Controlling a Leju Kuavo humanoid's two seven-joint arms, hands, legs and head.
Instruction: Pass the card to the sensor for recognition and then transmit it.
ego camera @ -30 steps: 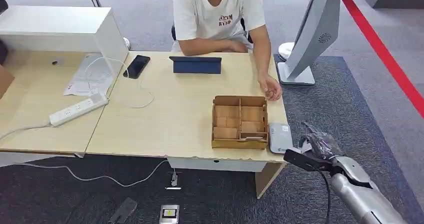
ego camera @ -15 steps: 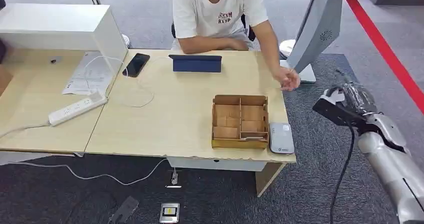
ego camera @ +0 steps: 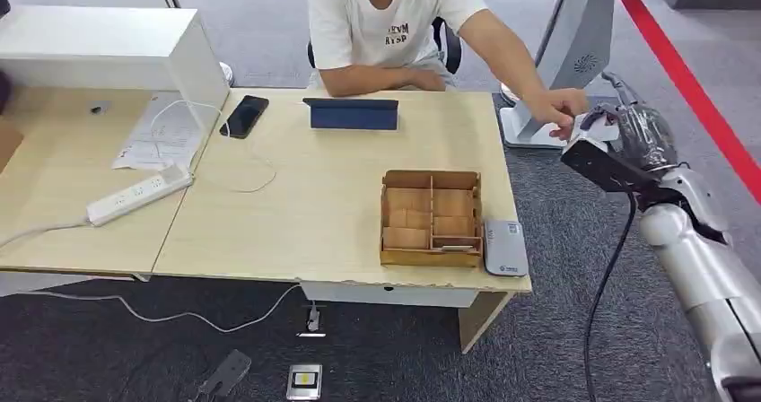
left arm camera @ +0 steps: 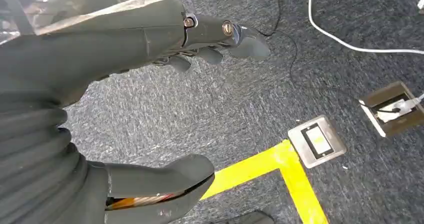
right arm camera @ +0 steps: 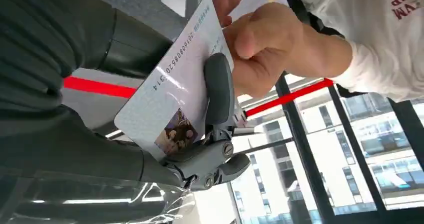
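Card [right arm camera: 172, 96] is pinched by right hand [ego camera: 639, 133], raised beside the desk, and is gripped at its far end by person's hand [right arm camera: 265, 46]. Handover judged underway; release remains. Reader [ego camera: 503, 248] lies on desk [ego camera: 314, 205]. Left hand [left arm camera: 150, 39] hangs empty, fingers apart.

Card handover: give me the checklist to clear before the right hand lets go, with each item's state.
1. Card held by the right hand: ok, a finger presses across its face.
2. Person's hand on the card: ok, its fingers pinch the far end.
3. Person's grip firm enough to take the card alone: cannot tell.
4. Card off the sensor: ok, the sensor lies bare at the table edge beside the wooden box.
5. Left hand out of the way: ok, it hangs above the carpet with nothing in it.
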